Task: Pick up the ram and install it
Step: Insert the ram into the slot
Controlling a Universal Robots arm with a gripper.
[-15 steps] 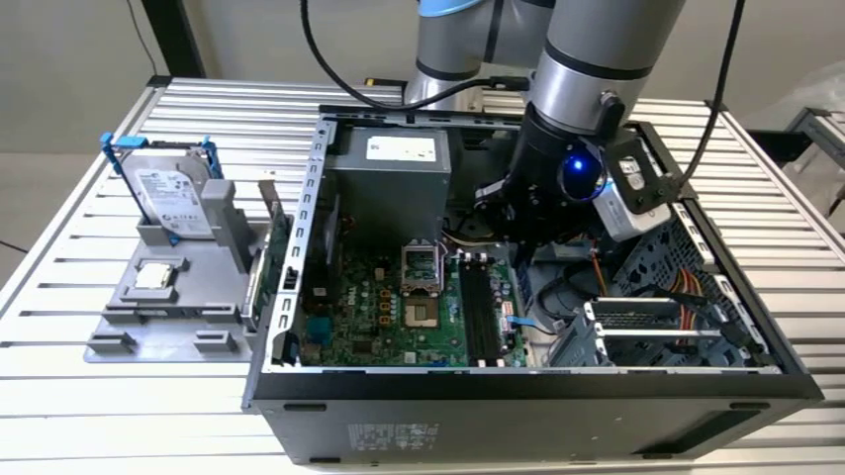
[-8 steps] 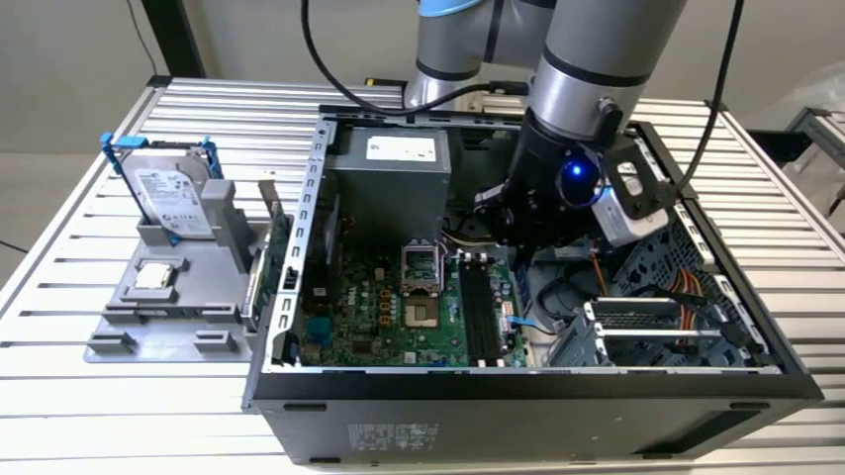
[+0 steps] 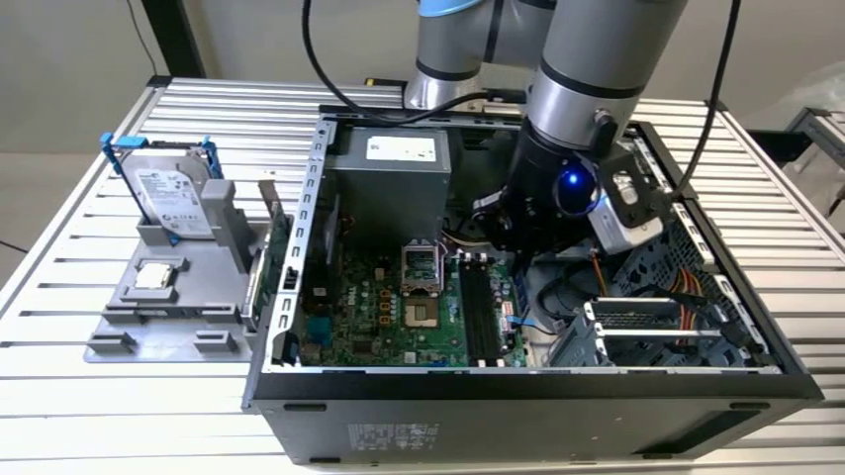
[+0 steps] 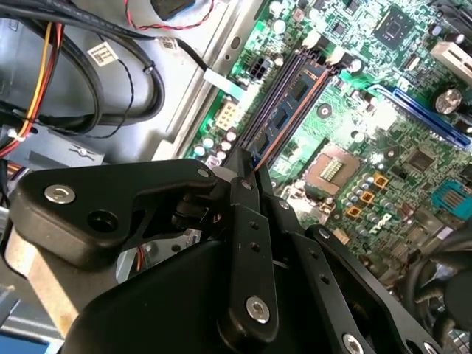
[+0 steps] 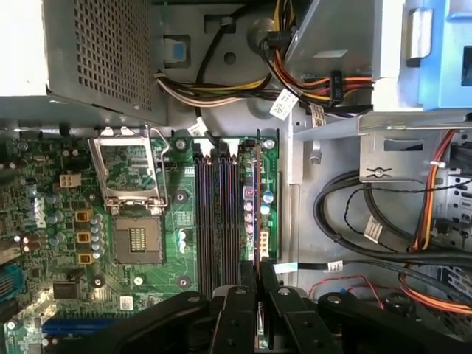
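Note:
The ram (image 4: 291,110) is a thin dark stick with bluish chips. It is held on edge in the air near the memory slots of the green motherboard (image 5: 184,258), and in the first wrist view the ram (image 5: 258,214) shows as a narrow line. My gripper (image 5: 258,284) is shut on its middle, one black finger on each face; in the second wrist view the gripper (image 4: 249,173) pinches that same part. The stick is not seated. In the exterior view my arm (image 3: 568,168) reaches down into the open computer case (image 3: 528,381), over the memory slots (image 3: 482,312).
The open processor socket (image 5: 133,221) lies beside the slots. The power supply (image 3: 390,173) and the cable bundles (image 5: 354,221) crowd the case. Outside it, at the exterior view's left, a grey fixture (image 3: 113,341) carries the hard drive (image 3: 172,198) and a small square chip (image 3: 156,275).

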